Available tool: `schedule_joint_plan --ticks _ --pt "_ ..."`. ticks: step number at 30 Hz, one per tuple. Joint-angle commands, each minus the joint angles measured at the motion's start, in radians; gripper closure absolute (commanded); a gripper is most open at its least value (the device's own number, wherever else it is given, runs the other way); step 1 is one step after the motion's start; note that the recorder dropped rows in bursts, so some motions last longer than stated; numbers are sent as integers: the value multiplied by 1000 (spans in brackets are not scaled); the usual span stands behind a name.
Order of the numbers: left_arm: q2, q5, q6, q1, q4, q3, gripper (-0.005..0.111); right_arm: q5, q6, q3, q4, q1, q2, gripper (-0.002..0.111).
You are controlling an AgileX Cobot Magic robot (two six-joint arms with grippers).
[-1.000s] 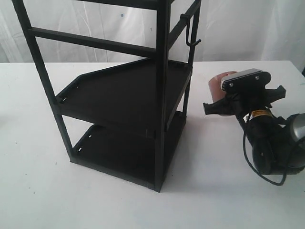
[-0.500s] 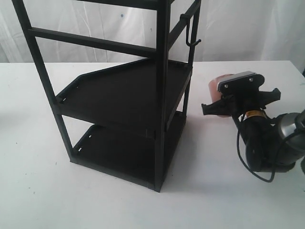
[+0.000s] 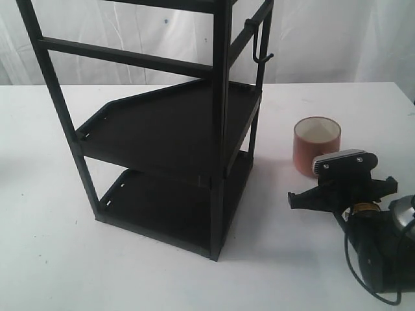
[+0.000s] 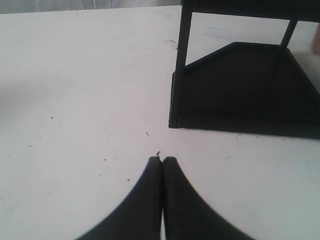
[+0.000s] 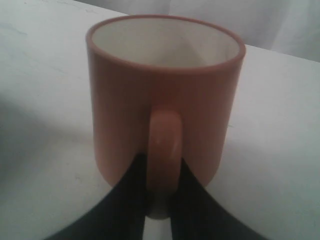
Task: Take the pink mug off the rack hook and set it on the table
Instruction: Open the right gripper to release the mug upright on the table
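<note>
Right hand (image 5: 162, 164) sits low over the worktop (image 3: 58, 259). Its two black fingers (image 5: 127, 200) are set either side of the handle (image 5: 164, 135) of the pink mug (image 3: 317, 144) and closed against it. No gap shows in the wrist view, so I read it as gripping, not yet let go. What changed: a second ago, and again half a second ago, the mug hung in the air, half hidden behind the hand's camera housing. It has since come down and forward. Now it stands upright with its mouth up and white interior in plain sight, handle turned toward the hand. Its base appears to meet the worktop, though the foot is partly screened by the hand. It sits to the right of the rack (image 3: 220, 129), nearest the rear post but clear of it. The rack hook (image 3: 261, 57), high on that same side, is bare. Left hand (image 4: 161, 162) has its fingers pressed together on nothing. It hangs over the worktop close to the rack's lower corner and takes no part. My reading is that unhooking and carrying are finished and the set-down is all but done. What remains is to part the fingers and back away in line with the handle. A sideways pull could catch the loop and drag or tip the mug.
</note>
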Motion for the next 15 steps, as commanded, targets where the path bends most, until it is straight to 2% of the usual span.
schedule_joint_plan --ticks 1,15 --pt "-4 -3 -2 2 -3 4 107 63 29 54 -44 -12 8 108" --pt "-4 -3 -2 2 -3 4 107 63 29 53 -67 -12 30 108"
